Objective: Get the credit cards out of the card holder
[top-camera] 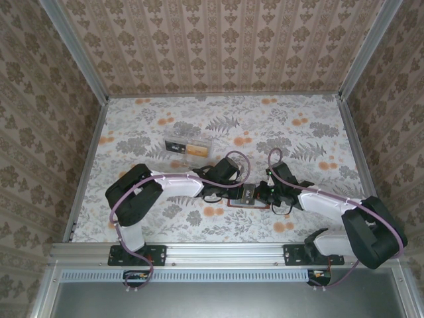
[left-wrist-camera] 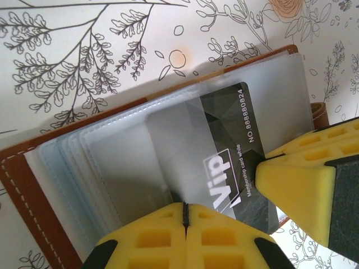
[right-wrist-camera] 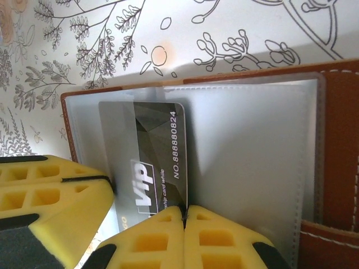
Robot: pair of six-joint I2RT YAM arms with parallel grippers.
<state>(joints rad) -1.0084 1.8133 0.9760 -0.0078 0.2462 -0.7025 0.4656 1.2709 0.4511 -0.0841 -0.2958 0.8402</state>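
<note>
Top external shows the card holder (top-camera: 242, 197) lying open on the worktop (top-camera: 298, 126) between my two arms, about equally near both. Its dark grey credit card (left-wrist-camera: 224, 145) lies with a long side toward each hand, partly out of a clear sleeve (left-wrist-camera: 123, 162). My right jaws are pinched shut on its right long side, and my left jaws are shut on the sleeve by the left one.

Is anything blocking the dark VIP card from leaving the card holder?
Only its own clear sleeve, covering the VIP card's left part inside the card holder. The right hand is shut at its exposed right long side, the left hand at its sleeved left side.
</note>
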